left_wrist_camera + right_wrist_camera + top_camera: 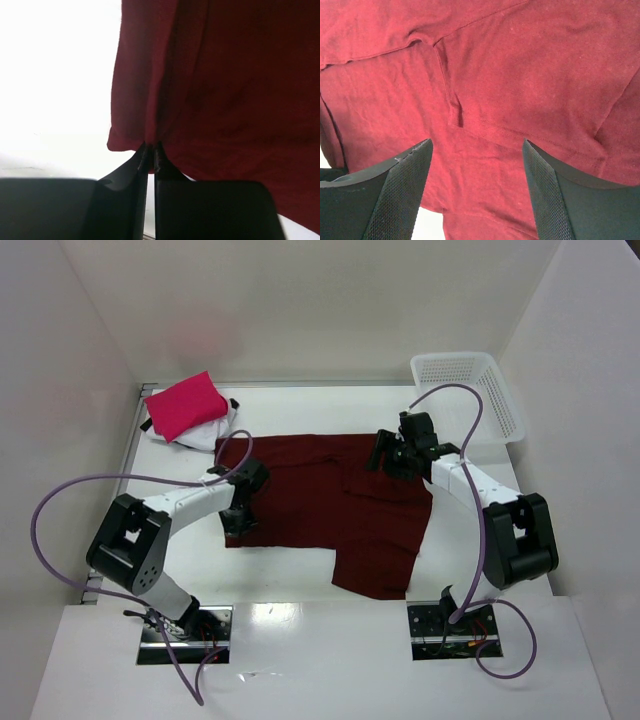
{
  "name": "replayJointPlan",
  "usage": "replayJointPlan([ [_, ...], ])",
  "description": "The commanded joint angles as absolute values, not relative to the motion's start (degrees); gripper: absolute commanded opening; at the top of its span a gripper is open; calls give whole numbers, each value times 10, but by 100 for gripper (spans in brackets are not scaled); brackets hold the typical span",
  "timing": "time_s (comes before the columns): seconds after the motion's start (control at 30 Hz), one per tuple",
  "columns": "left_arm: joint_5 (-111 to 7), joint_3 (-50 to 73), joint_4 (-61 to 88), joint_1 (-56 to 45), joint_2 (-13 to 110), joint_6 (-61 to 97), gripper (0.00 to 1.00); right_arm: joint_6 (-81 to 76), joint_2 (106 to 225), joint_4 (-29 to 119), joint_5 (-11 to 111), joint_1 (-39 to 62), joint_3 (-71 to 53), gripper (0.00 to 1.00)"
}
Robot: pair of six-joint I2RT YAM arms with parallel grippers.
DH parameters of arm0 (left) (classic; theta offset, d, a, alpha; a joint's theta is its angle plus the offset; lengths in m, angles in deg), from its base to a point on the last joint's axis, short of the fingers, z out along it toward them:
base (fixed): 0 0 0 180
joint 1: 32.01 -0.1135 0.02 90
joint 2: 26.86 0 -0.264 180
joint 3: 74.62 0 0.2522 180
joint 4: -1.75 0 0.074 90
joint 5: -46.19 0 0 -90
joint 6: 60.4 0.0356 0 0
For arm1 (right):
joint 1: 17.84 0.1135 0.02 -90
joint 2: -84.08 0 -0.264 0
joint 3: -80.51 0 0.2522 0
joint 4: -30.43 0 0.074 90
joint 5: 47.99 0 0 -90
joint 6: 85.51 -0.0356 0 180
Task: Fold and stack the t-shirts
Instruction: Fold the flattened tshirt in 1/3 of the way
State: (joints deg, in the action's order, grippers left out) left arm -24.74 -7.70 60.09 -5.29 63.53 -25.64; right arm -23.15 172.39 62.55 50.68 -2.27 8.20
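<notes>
One pink-red t-shirt [185,405] is lying folded beyond my left claw [151,148], which is pinching the maroon t-shirt [320,502] edge; my right claw [476,144] is hovering spread above it, folding unfinished.

The maroon t-shirt [520,75] is matt, soft cloth — the right fingers [402,200], black stippled plastic.
</notes>
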Motion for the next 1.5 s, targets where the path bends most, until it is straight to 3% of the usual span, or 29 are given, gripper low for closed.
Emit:
replayJointPlan([
  [0.0, -270, -93, 589, -58, 618, -311, 4, -233, 1693, 598, 504, -18, 89, 78],
  [0.07, -280, -117, 571, -72, 613, -327, 0, -233, 1693, 598, 504, -18, 89, 78],
  [0.37, -227, -136, 589, -85, 564, -433, 0, -238, 1693, 583, 516, -18, 100, 78],
  [0.87, -220, -156, 598, -230, 481, -543, 1, -243, 1671, 577, 521, -18, 111, 78],
  [1.0, -225, -168, 609, -256, 462, -556, 9, -249, 1664, 577, 521, -18, 115, 78],
  [1.13, -249, -192, 599, -268, 446, -571, 35, -251, 1659, 577, 521, -18, 117, 78],
  [1.23, -261, -203, 594, -268, 443, -569, 47, -255, 1659, 577, 521, -18, 123, 79],
  [1.43, -271, -204, 600, -268, 409, -563, 49, -266, 1647, 572, 515, -18, 141, 90],
  [1.47, -271, -210, 600, -268, 393, -568, 54, -271, 1639, 572, 515, -18, 151, 96],
])
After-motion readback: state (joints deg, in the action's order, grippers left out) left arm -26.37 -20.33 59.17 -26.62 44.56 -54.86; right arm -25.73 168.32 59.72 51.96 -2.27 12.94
